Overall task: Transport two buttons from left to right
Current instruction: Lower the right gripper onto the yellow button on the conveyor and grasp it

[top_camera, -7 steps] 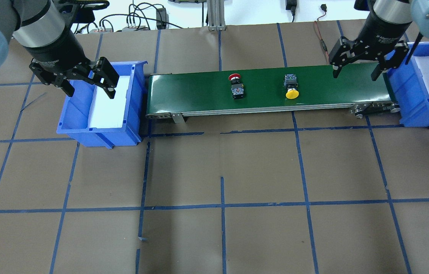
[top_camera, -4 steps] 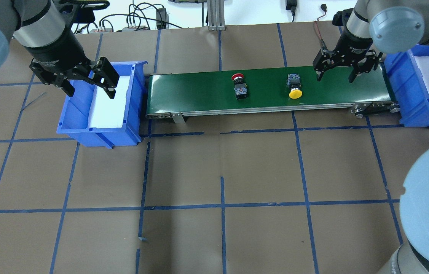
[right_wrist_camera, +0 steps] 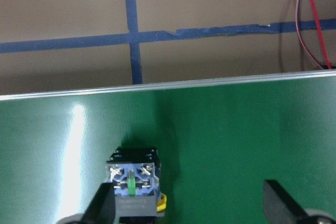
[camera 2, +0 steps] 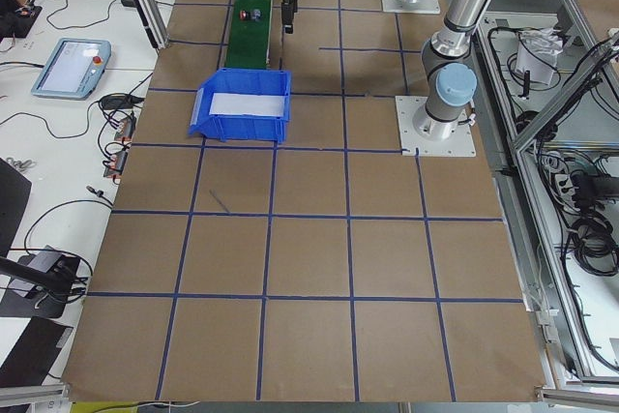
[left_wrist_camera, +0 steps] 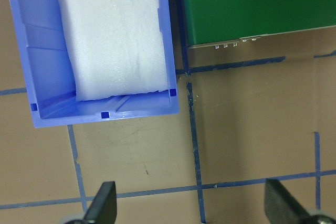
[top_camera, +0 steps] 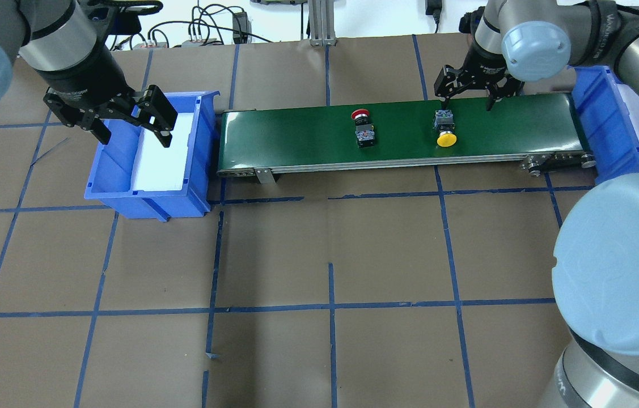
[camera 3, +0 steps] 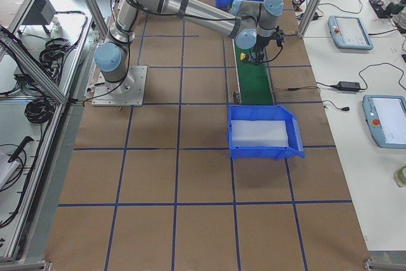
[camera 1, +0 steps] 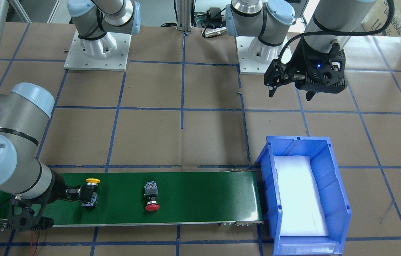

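Two buttons lie on their sides on the green conveyor belt [top_camera: 296,136]. The red-capped button [top_camera: 363,127] is at mid belt and the yellow-capped button [top_camera: 445,129] is to its right. My right gripper [top_camera: 465,103] is open and low over the middle of the belt, just right of the yellow button's contact block. In the right wrist view [right_wrist_camera: 191,208] one finger [right_wrist_camera: 102,205] sits beside that block [right_wrist_camera: 131,182]. My left gripper [top_camera: 136,136] is open and empty above the floor beside the left blue bin [top_camera: 146,192]. The left wrist view shows that bin [left_wrist_camera: 105,116].
The left bin holds only a white foam liner [top_camera: 160,153]. A second blue bin [top_camera: 608,136] stands at the belt's right end. The right arm's elbow [top_camera: 620,272] fills the overhead view's lower right. Cables lie behind the belt.
My right gripper has moved left and down along the belt, from its right end to beside the yellow button. Both buttons have drifted slightly right. The left gripper has not moved.
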{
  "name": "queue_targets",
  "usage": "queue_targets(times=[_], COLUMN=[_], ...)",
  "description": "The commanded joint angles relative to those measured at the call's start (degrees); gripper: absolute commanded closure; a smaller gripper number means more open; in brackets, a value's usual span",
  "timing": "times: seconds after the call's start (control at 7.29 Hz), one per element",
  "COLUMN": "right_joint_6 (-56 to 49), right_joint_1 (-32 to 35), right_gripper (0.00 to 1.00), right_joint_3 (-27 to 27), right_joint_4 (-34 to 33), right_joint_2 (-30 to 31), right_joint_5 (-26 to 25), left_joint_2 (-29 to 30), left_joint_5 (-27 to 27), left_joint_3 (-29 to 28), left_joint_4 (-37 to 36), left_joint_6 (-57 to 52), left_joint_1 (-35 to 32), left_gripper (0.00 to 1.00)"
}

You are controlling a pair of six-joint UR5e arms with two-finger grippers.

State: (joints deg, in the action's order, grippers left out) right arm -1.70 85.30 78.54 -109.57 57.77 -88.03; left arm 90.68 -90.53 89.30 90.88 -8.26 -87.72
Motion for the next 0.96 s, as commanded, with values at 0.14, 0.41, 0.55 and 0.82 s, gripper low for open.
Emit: queue_targets(times=[0.14,0.41,0.55,0.82], right_joint_6=[1.0,1.0,1.0,0.6], right_joint_1=[1.2,1.1,1.1,0.7], right_gripper=[0.07,0.62,0.76,0.91], right_joint_3=[-0.2,-0.4,-0.8,-1.3], right_joint_4=[0.1,0.3,2.5,3.1], right_joint_2=[-2.8,-3.0,-2.7,-2.3], right_joint_5=[-0.5,-0.5,-0.5,-0.6], left_joint_2=[0.0,0.0,0.0,0.0], left_joint_5=[0.0,0.0,0.0,0.0], left_joint_3=[0.0,0.0,0.0,0.0], left_joint_4=[0.0,0.0,0.0,0.0], left_joint_6=[0.0,0.0,0.0,0.0], left_joint_1=[0.0,0.0,0.0,0.0], left_gripper=[0.0,0.0,0.0,0.0])
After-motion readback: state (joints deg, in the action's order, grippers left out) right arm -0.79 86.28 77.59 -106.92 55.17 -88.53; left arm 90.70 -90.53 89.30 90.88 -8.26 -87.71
